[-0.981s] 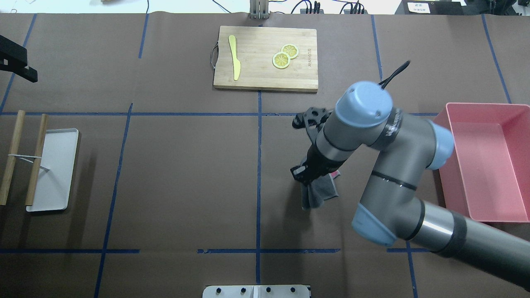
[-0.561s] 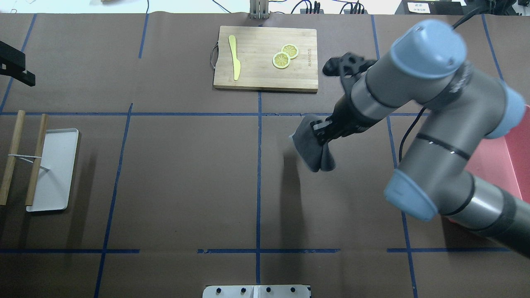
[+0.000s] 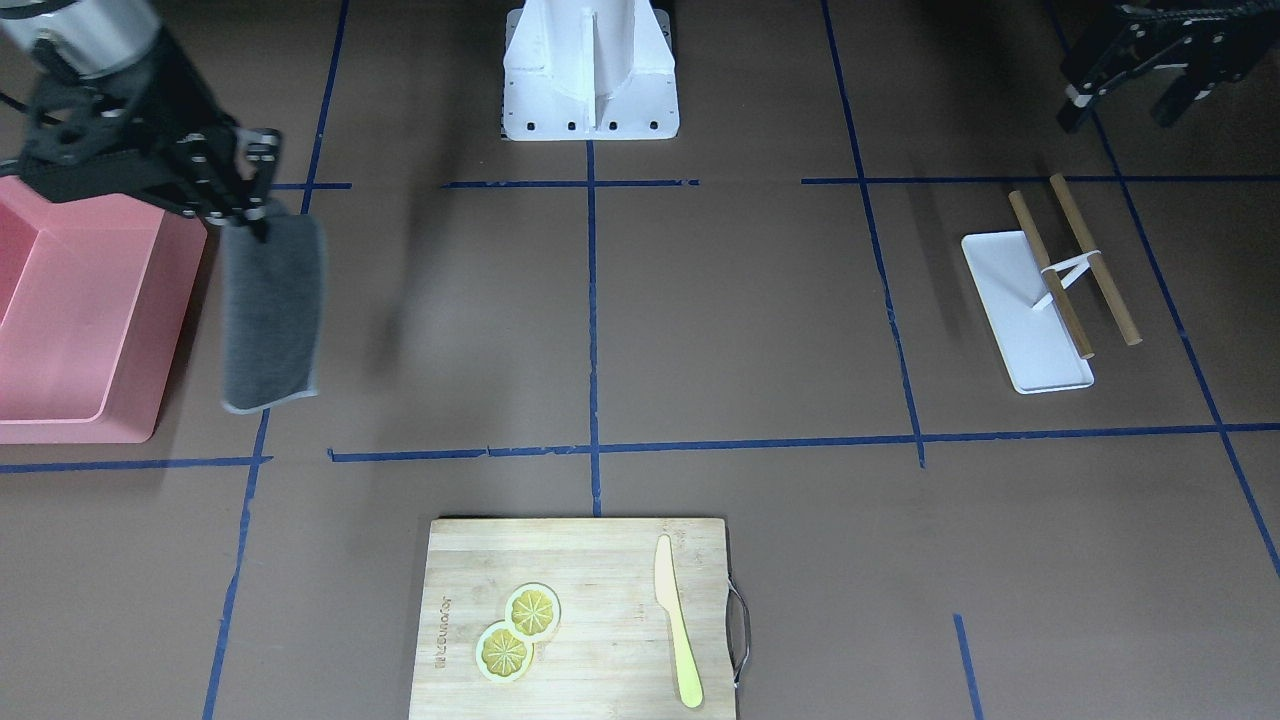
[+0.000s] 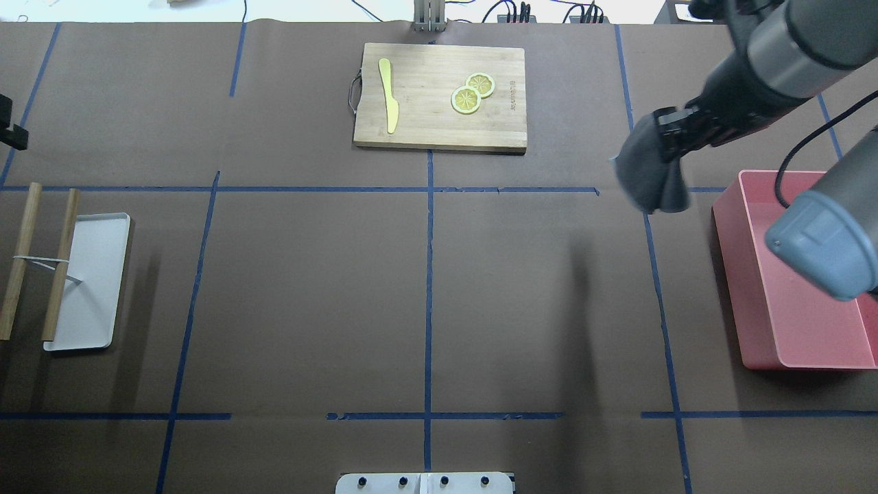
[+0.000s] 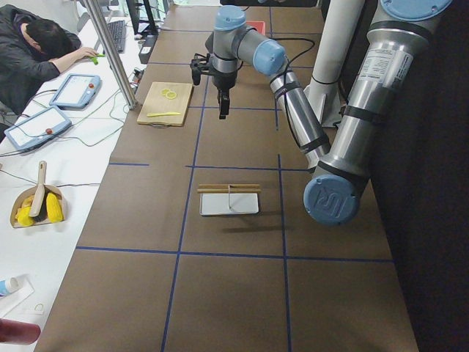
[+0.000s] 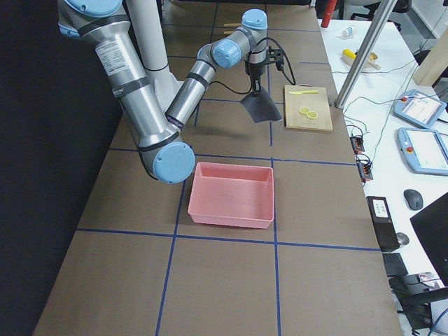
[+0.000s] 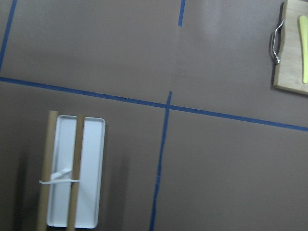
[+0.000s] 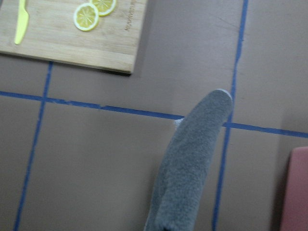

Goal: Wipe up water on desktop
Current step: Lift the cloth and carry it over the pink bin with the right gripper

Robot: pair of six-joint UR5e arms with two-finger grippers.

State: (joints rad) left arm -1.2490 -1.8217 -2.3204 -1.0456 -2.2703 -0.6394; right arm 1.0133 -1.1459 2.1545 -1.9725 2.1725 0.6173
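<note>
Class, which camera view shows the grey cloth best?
Exterior front-facing: the grey cloth hangs full length from the right gripper, unobstructed. Overhead shows it bunched; the right wrist view foreshortens it; side views show it small; the left wrist view misses it.

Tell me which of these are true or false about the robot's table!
1. The right pincer holds a gray cloth. True.
2. The cloth lies flat on the desktop. False: it hangs in the air from the pincer.
3. Two lemon slices sit on the cutting board. True.
4. The yellow knife is inside the pink bin. False: it lies on the cutting board, beside the lemon slices.
</note>
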